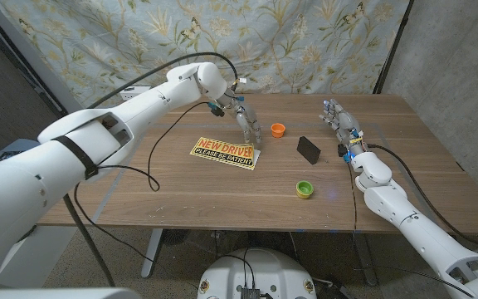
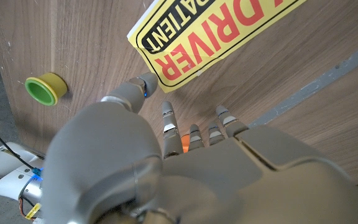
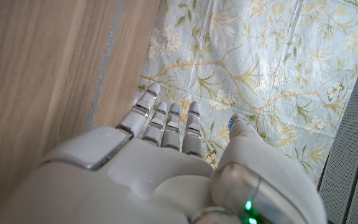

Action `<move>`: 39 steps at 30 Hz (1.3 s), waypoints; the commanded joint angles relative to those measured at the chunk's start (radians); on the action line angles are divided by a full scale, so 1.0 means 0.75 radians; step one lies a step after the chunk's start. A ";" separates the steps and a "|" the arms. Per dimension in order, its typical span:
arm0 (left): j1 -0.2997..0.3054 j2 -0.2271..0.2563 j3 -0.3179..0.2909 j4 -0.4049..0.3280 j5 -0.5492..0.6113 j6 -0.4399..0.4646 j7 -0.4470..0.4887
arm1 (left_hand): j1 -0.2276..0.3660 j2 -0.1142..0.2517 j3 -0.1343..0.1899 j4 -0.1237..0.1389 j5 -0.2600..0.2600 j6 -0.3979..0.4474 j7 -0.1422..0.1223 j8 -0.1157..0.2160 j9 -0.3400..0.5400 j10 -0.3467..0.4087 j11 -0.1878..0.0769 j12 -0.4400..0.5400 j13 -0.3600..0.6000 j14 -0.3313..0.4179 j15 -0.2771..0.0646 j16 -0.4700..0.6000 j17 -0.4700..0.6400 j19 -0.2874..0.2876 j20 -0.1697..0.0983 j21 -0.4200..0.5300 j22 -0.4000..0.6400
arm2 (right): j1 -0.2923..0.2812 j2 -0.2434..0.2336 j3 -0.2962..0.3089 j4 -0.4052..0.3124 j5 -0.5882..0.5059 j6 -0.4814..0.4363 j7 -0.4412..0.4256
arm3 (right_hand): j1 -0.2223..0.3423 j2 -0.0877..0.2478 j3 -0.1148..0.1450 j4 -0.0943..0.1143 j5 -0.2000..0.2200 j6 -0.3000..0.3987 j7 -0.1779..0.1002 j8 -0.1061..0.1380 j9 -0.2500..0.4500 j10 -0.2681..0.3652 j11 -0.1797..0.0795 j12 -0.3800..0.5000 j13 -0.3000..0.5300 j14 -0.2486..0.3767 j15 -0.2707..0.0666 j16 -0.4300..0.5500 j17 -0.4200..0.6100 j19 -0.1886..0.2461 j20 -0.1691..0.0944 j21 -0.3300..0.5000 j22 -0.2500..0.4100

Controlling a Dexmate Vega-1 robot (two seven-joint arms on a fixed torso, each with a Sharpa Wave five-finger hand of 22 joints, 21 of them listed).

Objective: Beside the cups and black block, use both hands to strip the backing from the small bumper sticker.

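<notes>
The yellow rectangular bumper sticker with red and black lettering (image 1: 225,151) lies on the wooden table (image 1: 181,199), and the corner nearest the cups shows white and appears lifted; the peeling is judged begun. The left hand (image 1: 246,126) stands over the sticker's corner nearest the cups, fingers pointing down and apart, holding nothing. In the left wrist view its fingertips (image 2: 168,112) hover just beside that corner (image 2: 166,81); contact cannot be confirmed. The right hand (image 1: 343,124) waits well apart from the sticker, fingers extended and loosely spread, empty.

Remaining: pin or pinch the corner, bring the right hand across, finish separating the backing.

Between the two hands stand a small orange cup (image 1: 278,129) and a black rectangular block (image 1: 309,149); a green cup (image 1: 304,188) sits nearer the robot. The block lies in the right hand's likely path.
</notes>
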 commanded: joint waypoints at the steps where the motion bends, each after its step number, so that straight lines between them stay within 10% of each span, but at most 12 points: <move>1: -0.015 -0.039 0.025 0.084 0.020 -0.013 -0.030 | 0.022 0.005 -0.007 -0.002 0.004 0.014 0.004 0.009 0.006 -0.008 0.002 0.008 0.004 -0.012 0.001 0.004 0.002 -0.006 0.007 0.008 0.004 | -0.013 0.002 0.004 -0.002 0.000 0.007 -0.007 | -0.004 0.001 0.008 -0.006 0.008 0.008 -0.001 0.008 -0.001 0.000 0.005 0.006 0.003 0.000 0.009 0.004 0.007 0.006 -0.006 0.009 0.006; 21: -0.024 -0.067 0.048 0.115 0.069 -0.050 -0.006 | 0.051 0.008 -0.033 0.000 0.002 0.102 -0.015 0.039 0.016 0.028 -0.005 0.026 0.003 0.022 -0.012 0.015 0.001 0.019 -0.001 0.020 0.004 | -0.033 0.008 0.014 0.015 0.013 0.024 -0.005 | -0.006 0.001 0.012 -0.012 0.009 0.008 0.004 0.008 -0.001 -0.004 0.012 0.006 0.004 0.002 0.014 0.007 0.008 0.011 -0.002 0.012 0.006; 39: 0.008 -0.013 0.065 -0.012 0.192 -0.054 0.091 | 0.124 -0.003 -0.068 -0.008 -0.002 0.243 0.056 0.128 0.073 0.080 -0.016 0.041 0.008 0.079 -0.025 0.021 0.002 0.062 -0.013 0.034 0.008 | -0.024 0.038 0.014 0.069 0.025 0.048 0.009 | -0.012 0.001 0.017 -0.018 0.009 0.005 -0.001 0.007 0.000 -0.007 0.006 0.006 0.004 -0.003 0.009 0.007 0.009 0.007 -0.008 0.010 0.006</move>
